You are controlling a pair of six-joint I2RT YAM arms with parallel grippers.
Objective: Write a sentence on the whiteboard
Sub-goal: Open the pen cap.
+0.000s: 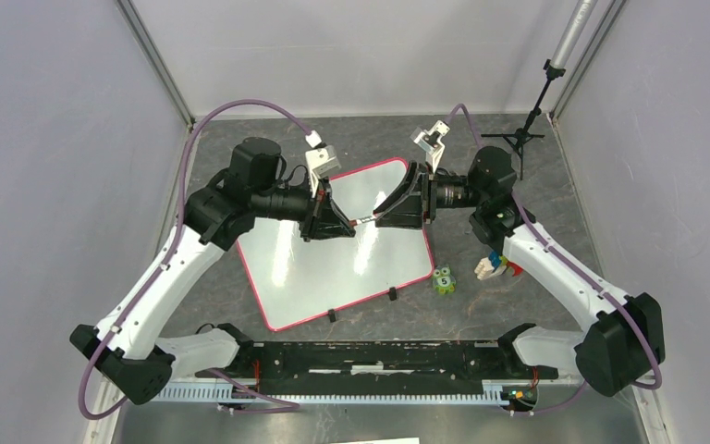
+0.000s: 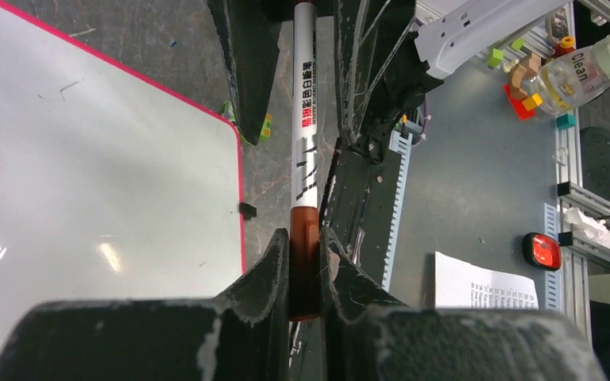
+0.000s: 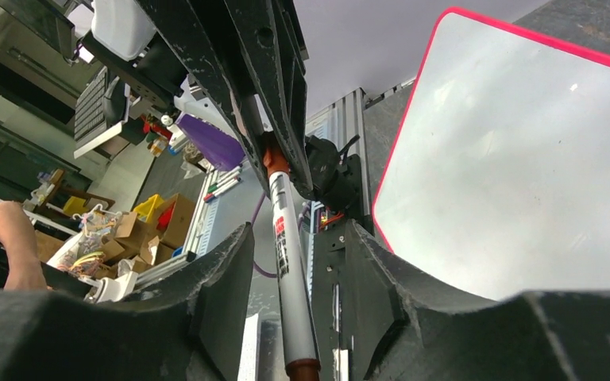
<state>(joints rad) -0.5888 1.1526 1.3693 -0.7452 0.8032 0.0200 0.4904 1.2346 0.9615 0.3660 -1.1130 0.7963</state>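
Whiteboard (image 1: 333, 268), a glossy white rectangle with rounded corners and a thin red-pink border, is laid flat on the grey mottled table (image 1: 481, 314) at the centre of the top view, with no writing seen on it.

A white-barrelled marker (image 2: 305, 119) with a reddish-brown end is held level above the board's upper part, its long axis running left to right between the arms. The brown end is clenched by the left tool (image 2: 305, 238). The barrel is flanked by the right tool (image 3: 298, 226), with gaps visible on both sides. A grip there and a pull along that axis is judged the next move.

Grey mottled table (image 1: 481, 319) with whiteboard (image 1: 314, 268), green toy (image 1: 443, 280), coloured blocks (image 1: 493, 268), tripod (image 1: 520, 139).
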